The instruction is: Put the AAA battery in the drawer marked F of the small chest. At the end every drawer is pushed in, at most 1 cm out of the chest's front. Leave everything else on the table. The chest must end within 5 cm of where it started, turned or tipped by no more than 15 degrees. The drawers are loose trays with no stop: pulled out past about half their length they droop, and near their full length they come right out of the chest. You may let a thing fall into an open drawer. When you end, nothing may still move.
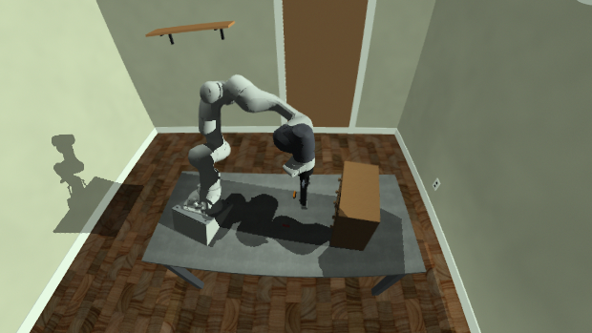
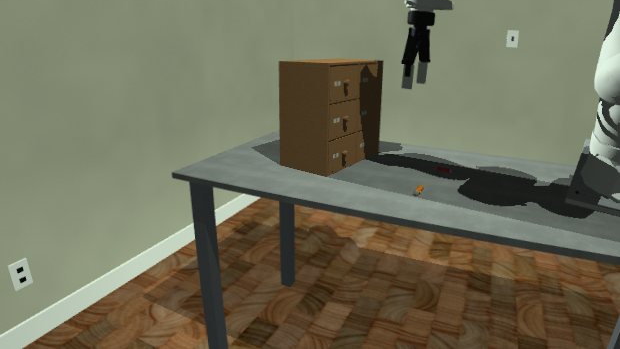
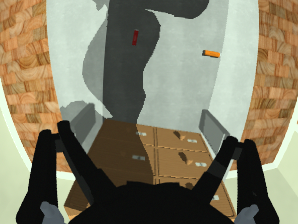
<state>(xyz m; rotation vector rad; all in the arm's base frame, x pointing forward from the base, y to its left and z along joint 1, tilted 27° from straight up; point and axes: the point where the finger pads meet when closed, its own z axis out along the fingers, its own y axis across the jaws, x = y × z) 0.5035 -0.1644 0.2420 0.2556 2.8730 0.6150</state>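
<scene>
A small orange cylinder with a greyish end (image 1: pixel 294 195) (image 2: pixel 419 190) (image 3: pixel 211 53), which looks like the battery, lies on the table (image 1: pixel 229 249) (image 2: pixel 240 163). A dark red piece (image 1: pixel 285 225) (image 2: pixel 443 169) (image 3: pixel 135 37) lies in shadow farther from the near edge in the exterior view; its kind is unclear. The wooden chest (image 1: pixel 360 192) (image 2: pixel 304 116) (image 3: pixel 120 145) stands upright with its drawers looking pushed in. Its label letters are too small to read. My gripper (image 1: pixel 304 206) (image 2: pixel 415 81) (image 3: pixel 148 115) is open and empty, pointing down, high above the table in front of the chest.
The arm's base (image 1: pixel 193 222) stands at the opposite end of the table from the chest. Drawer handles (image 2: pixel 345 123) (image 3: pixel 186 158) stick out of the chest's front, towards the arm. The arm's shadow covers part of the table and of the chest front.
</scene>
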